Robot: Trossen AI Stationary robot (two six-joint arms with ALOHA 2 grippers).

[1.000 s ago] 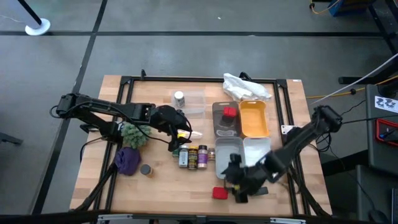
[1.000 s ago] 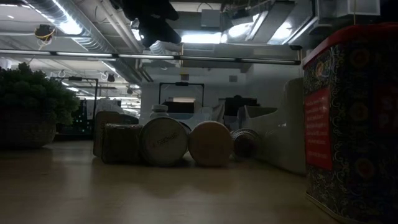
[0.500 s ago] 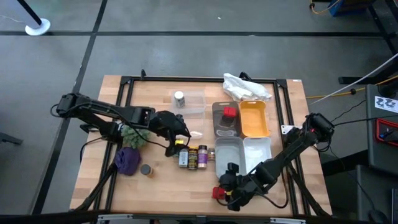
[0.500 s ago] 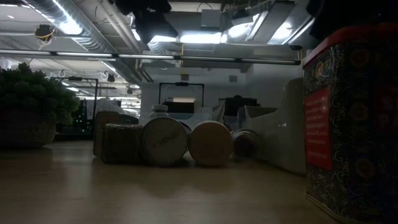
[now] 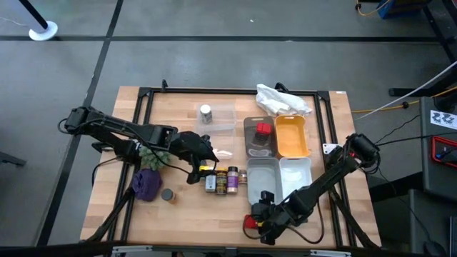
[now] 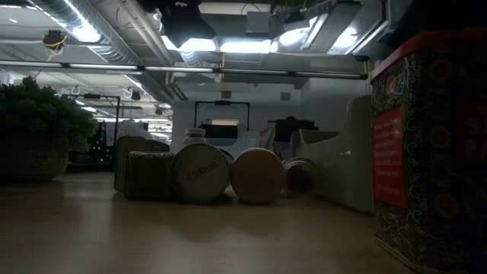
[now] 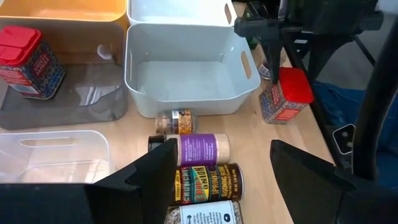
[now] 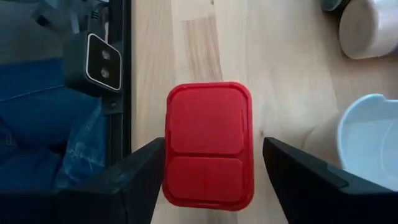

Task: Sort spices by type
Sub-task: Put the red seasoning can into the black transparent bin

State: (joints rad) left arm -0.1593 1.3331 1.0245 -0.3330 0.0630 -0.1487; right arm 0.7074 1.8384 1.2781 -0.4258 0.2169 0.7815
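Wooden surface (image 5: 178, 214), seen from above, with two dark arms. Right hand (image 5: 255, 223): low at the near edge, fingers (image 8: 311, 180) spread to either side of a red-lidded square tin (image 5: 250, 222) that stands upright on the wood; the lid sits between them with a gap on each side, so the tin is bracketed and not clenched. Left hand (image 5: 202, 165): left of centre, fingers (image 7: 152, 177) apart and holding nothing, poised well above a row of jars (image 5: 222, 179) lying on their sides. The row includes a purple-labelled jar (image 7: 198, 149), a dark-labelled jar (image 7: 208, 183), a white-labelled jar (image 7: 200, 215) and a smaller brown jar (image 7: 175, 121) by the left wall of a pale grey bin (image 7: 186, 43). Second red tin (image 5: 263, 129): upright in a grey tray (image 5: 251, 146) behind the pale grey bin, beside a yellow bin (image 5: 291, 135). Silver-capped jar (image 5: 206, 112): upright in a clear tray (image 5: 223, 120) toward the far side. Small round tin (image 5: 167, 194): near the left front, next to a purple cloth lump (image 5: 146, 183). White plastic bag (image 5: 282, 99): at the far edge.
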